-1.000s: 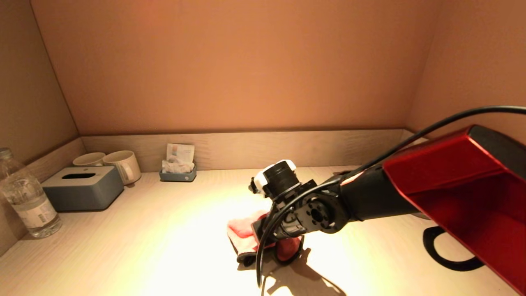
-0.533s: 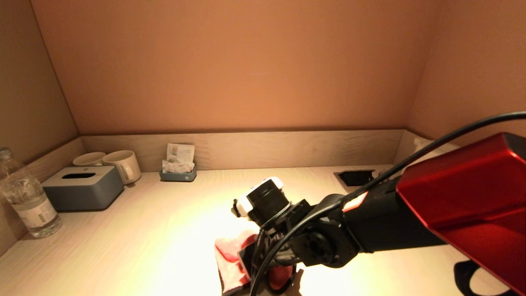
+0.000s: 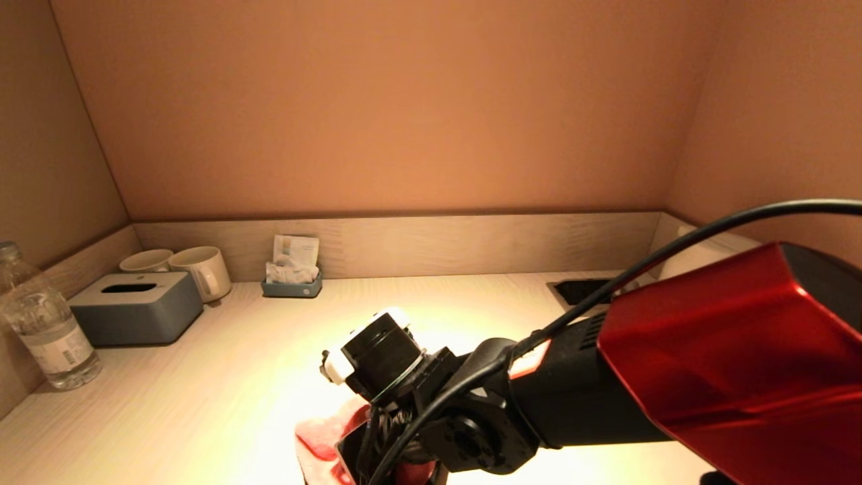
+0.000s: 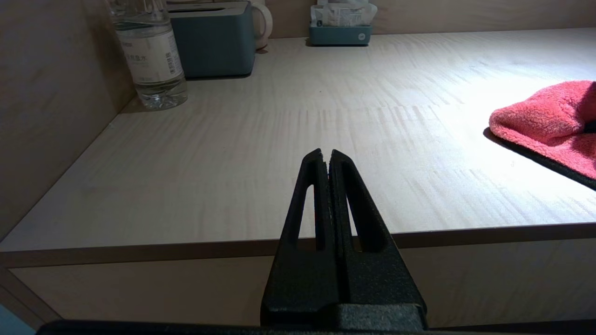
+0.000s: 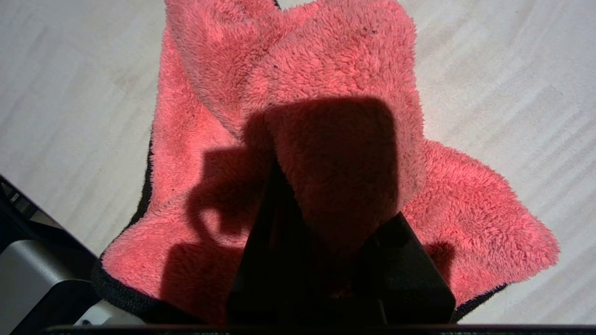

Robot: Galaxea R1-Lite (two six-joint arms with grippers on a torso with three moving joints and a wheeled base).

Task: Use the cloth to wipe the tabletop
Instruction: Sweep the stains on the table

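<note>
Right gripper (image 5: 326, 186) points down, clamped; left gripper (image 4: 326, 156) closed, low.

Two mugs (image 3: 202, 269), one bottle (image 3: 42, 316), one cloth (image 5: 298, 139)

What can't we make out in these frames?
- Right pincer tips: buried in the cloth, right wrist view.
- Cloth's near part: cut by the bottom edge and hidden under the arm, head view.
- Bottle top: cut by the edge, left wrist view.

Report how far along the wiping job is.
Done: the right gripper has the pink cloth clamped and pressed on the tabletop. In hand: wiping near the front edge. Left: the stretch toward the water bottle. Left gripper idles, jaws shut.
</note>
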